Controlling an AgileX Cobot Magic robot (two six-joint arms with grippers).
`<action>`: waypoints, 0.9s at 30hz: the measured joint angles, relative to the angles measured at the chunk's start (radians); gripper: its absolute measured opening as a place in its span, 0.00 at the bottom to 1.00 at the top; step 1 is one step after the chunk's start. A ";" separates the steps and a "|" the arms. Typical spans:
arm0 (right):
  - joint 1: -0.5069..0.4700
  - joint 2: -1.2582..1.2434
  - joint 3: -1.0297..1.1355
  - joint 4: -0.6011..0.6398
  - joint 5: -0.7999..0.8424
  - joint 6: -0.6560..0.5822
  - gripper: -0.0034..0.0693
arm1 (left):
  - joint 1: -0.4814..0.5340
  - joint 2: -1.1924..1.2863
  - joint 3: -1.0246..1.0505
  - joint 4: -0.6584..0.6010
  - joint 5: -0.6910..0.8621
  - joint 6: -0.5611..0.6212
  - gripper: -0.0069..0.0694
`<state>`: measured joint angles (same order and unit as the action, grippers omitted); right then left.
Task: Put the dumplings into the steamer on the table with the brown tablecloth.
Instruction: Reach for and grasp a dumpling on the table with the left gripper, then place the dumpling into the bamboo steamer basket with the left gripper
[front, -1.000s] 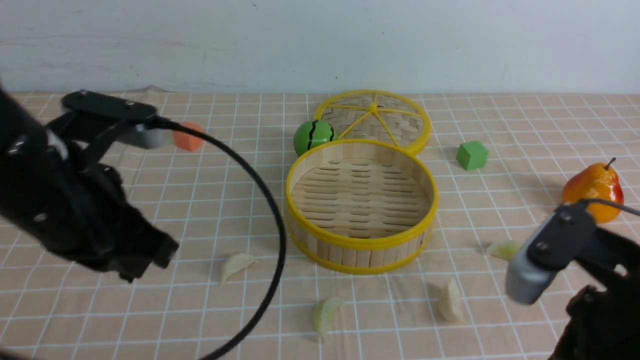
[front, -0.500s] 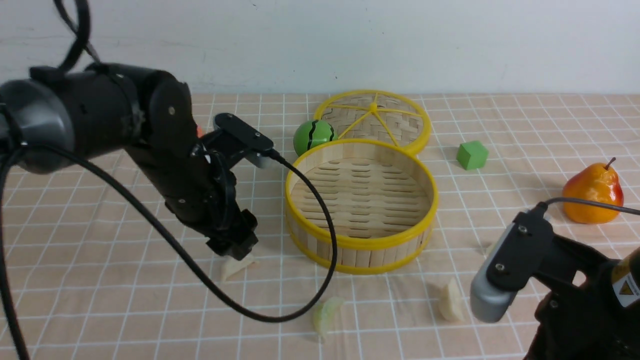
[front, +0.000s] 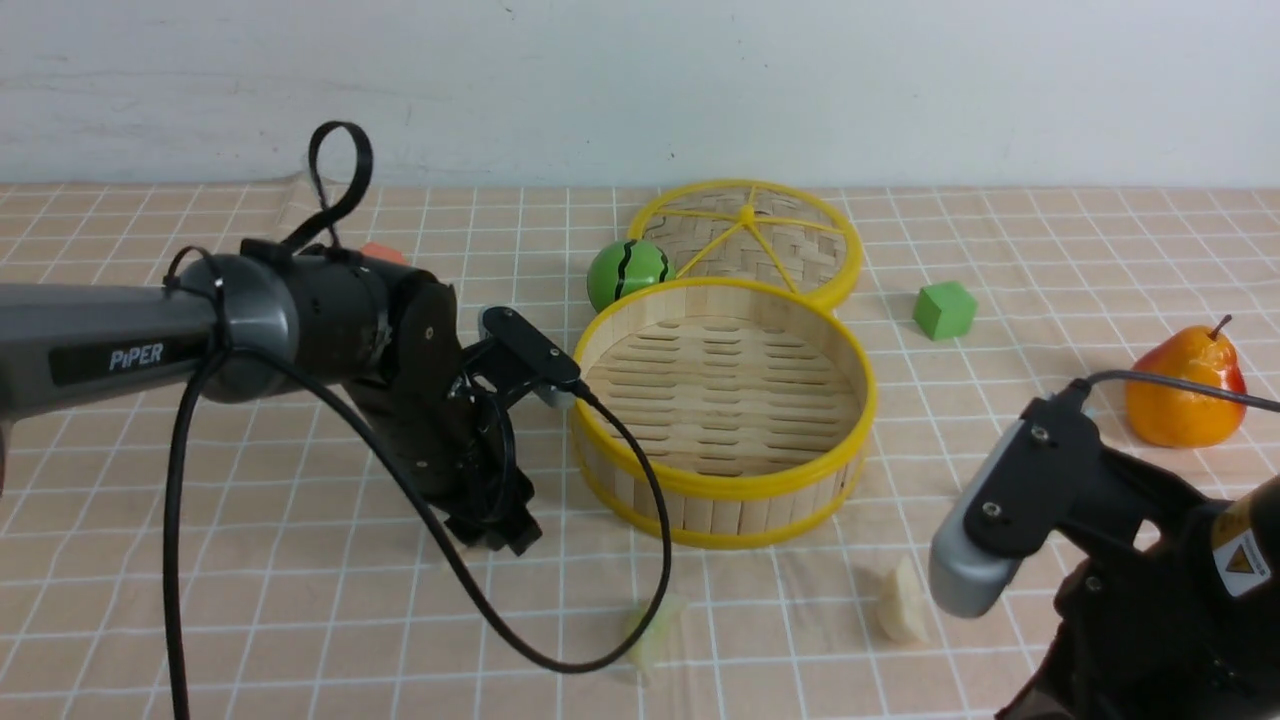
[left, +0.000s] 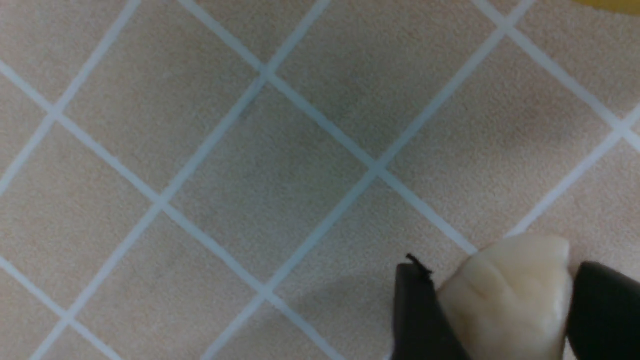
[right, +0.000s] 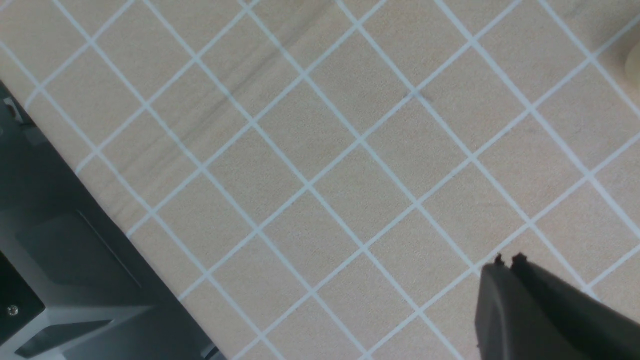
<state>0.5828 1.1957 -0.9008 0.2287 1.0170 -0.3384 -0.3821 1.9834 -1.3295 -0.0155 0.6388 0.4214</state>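
Just left of the steamer (front: 725, 488), the left gripper (front: 497, 530) is down at the brown tablecloth (front: 300, 600) covering the bench (front: 1100, 230), its jaws closing around a cream dumpling (left: 507, 295). In front of the steamer lie a pale green dumpling (front: 650, 630) and a second cream dumpling (front: 900, 600). The right gripper (right: 505, 262), front-right of the steamer, is closed and empty.
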 joint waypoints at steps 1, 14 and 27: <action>0.000 0.000 0.000 0.000 -0.001 0.000 0.06 | -0.001 0.000 -0.004 0.001 0.005 -0.013 0.47; 0.000 0.000 0.000 0.000 -0.011 0.000 0.07 | -0.109 -0.045 -0.409 -0.060 0.251 -0.326 0.40; 0.000 -0.064 -0.001 -0.001 0.202 0.070 0.10 | -0.270 0.311 -0.773 -0.077 0.068 -0.604 0.40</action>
<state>0.5828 1.1320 -0.9016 0.2275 1.2188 -0.2683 -0.6517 2.2945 -2.1023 -0.0930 0.7065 -0.1821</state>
